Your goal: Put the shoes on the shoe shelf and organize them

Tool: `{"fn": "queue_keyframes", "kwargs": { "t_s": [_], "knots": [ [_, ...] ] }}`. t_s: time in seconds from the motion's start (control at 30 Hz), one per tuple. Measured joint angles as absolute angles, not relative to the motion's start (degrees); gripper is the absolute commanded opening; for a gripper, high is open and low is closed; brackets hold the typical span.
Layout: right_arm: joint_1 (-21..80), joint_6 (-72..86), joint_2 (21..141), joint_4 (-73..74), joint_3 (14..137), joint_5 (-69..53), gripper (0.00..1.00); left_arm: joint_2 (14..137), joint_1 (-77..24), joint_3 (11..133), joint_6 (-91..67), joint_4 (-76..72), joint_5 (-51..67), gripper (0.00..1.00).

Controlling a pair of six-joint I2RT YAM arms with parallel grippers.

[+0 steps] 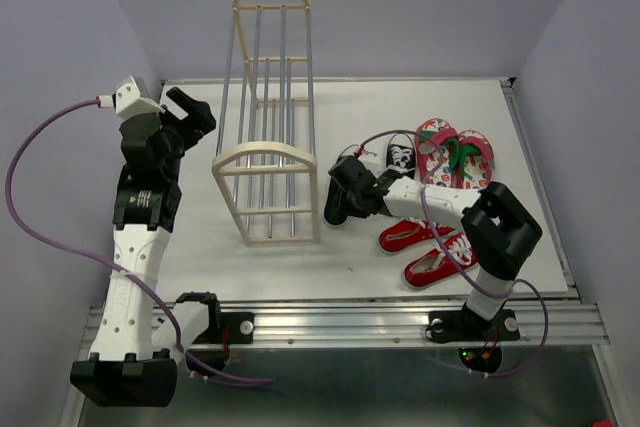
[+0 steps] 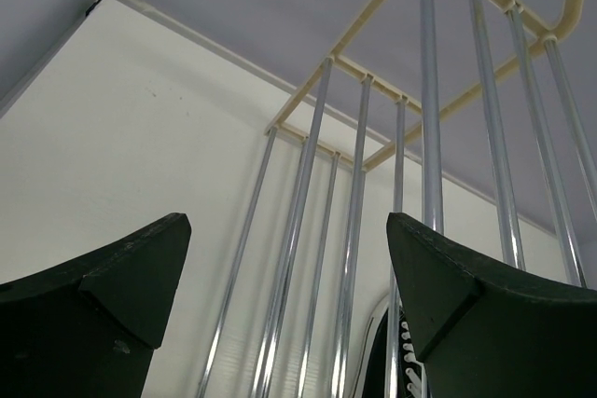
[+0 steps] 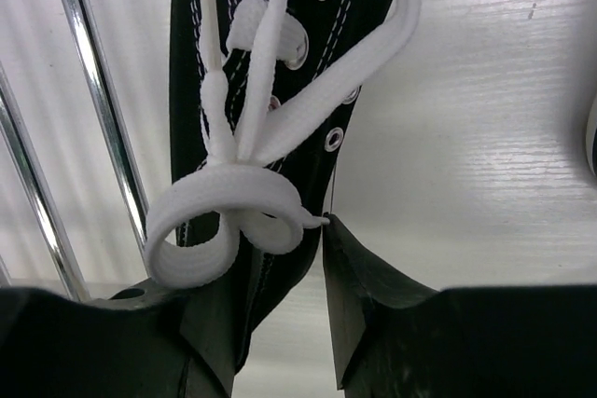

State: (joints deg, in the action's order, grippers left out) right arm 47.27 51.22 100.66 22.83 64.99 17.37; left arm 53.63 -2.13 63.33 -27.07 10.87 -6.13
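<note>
The shoe shelf (image 1: 266, 153) stands on the left part of the table, its tiers bare. My right gripper (image 1: 346, 190) is low beside the shelf's right side, over a black sneaker (image 1: 336, 209) on the table. In the right wrist view the gripper (image 3: 270, 277) is closing around the sneaker's laced upper (image 3: 270, 62). The cloth lies against the left finger, with a gap to the right finger (image 3: 373, 305). My left gripper (image 1: 196, 115) is open and empty at the shelf's left side; its wrist view (image 2: 287, 230) looks through the rods (image 2: 429, 137).
The second black sneaker (image 1: 401, 155) lies behind my right arm. The pink flip-flops (image 1: 456, 153) are at the back right. Two red sneakers (image 1: 412, 236) (image 1: 436, 265) lie near the front right. Shelf rods (image 3: 93, 90) run close to the right gripper's left.
</note>
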Motion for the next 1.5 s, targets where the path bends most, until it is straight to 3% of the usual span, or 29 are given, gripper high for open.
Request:
{"fn": "queue_keyframes", "kwargs": {
  "t_s": [0.2, 0.33, 0.67, 1.03, 1.5],
  "knots": [
    [47.3, 50.3, 101.8, 23.0, 66.1, 17.3, 0.29, 54.0, -2.1, 63.3, -27.0, 10.9, -6.3, 0.99],
    [47.3, 49.3, 102.1, 24.0, 66.5, 17.8, 0.01, 53.9, -2.1, 63.3, -26.9, 10.9, -6.6, 0.99],
    [47.4, 35.4, 100.4, 25.1, 66.3, 23.8, 0.01, 53.9, -2.1, 63.3, -26.4, 10.9, -5.0, 0.99],
    [47.3, 14.3, 86.8, 17.2, 61.0, 33.0, 0.01, 54.0, -2.1, 63.3, -25.1, 9.9, -2.0, 0.99],
    [41.6, 3.2, 84.8, 15.0, 61.0, 17.8, 0.01, 59.5, -2.2, 65.5, -21.1, 7.4, 11.8, 0.99]
  ]
}}
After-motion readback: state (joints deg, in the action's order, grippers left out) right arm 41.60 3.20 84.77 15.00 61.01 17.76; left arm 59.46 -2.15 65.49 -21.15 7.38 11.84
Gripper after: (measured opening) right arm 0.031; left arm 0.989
